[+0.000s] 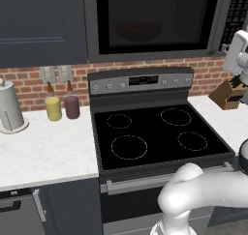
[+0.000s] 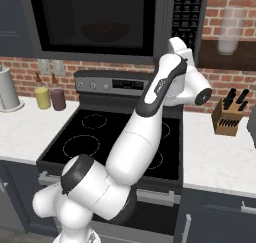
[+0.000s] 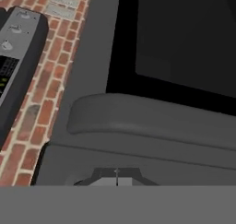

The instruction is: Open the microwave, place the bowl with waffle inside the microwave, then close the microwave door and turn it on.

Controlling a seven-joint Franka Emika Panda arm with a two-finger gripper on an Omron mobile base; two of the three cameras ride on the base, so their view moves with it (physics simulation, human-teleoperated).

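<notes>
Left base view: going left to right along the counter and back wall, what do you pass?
Paper towel roll → yellow bottle → dark red bottle → stove → knife block.

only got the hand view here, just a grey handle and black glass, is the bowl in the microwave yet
Observer: Yes. In the left base view the bowl shows dimly behind the glass of the microwave.
Operator: door shut or ajar
Observer: It looks shut. In the right base view the microwave door sits flush beside the button panel.
Operator: where am i along the door
Observer: At its right edge. In the right base view the arm reaches up to the seam between the door and the button panel.
</notes>
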